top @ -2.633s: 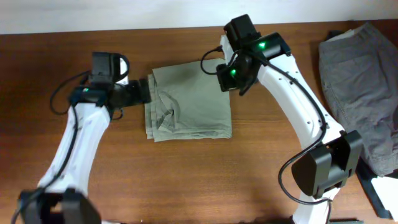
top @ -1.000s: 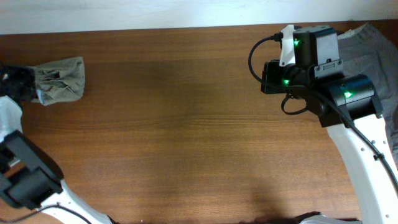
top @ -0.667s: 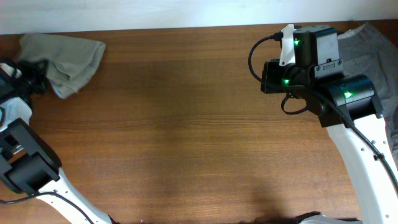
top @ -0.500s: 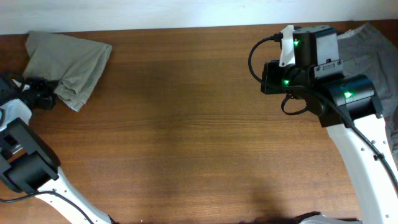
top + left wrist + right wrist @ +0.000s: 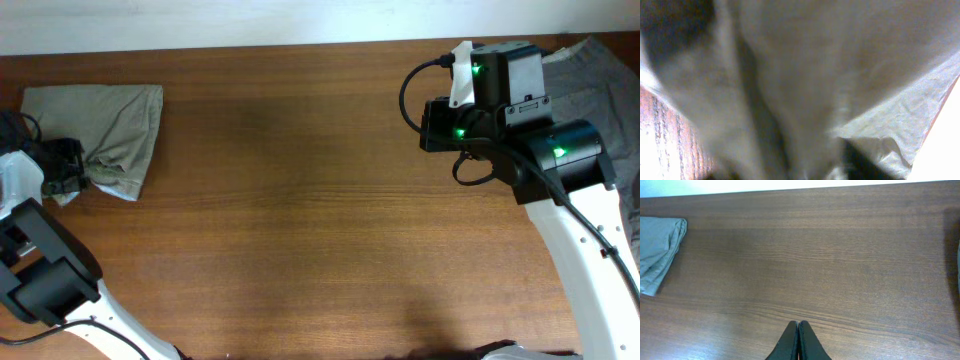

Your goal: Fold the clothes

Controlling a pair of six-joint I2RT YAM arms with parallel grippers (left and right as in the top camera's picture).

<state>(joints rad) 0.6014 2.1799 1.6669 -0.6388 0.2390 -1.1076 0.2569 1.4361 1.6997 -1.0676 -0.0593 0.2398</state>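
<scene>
The clothes (image 5: 108, 128), a pale khaki-green folded garment, lie at the far left of the wooden table (image 5: 300, 220). They also show at the left edge of the right wrist view (image 5: 657, 250). My left gripper (image 5: 68, 172) is at the garment's lower left corner, and the cloth bunches toward it. The cloth (image 5: 805, 75) fills the left wrist view, blurred, and hides the fingers. My right gripper (image 5: 799, 326) is shut and empty, held above bare wood at the right; in the overhead view it (image 5: 436, 124) sits under its arm.
A darker grey-brown garment (image 5: 598, 62) lies at the table's far right, partly under the right arm. The table's back edge meets a white wall (image 5: 250, 20).
The left arm carried the garment from the table's middle to the far left, swung it about there, and it now lies partly bunched. The right arm drew back to the right and has held still.
</scene>
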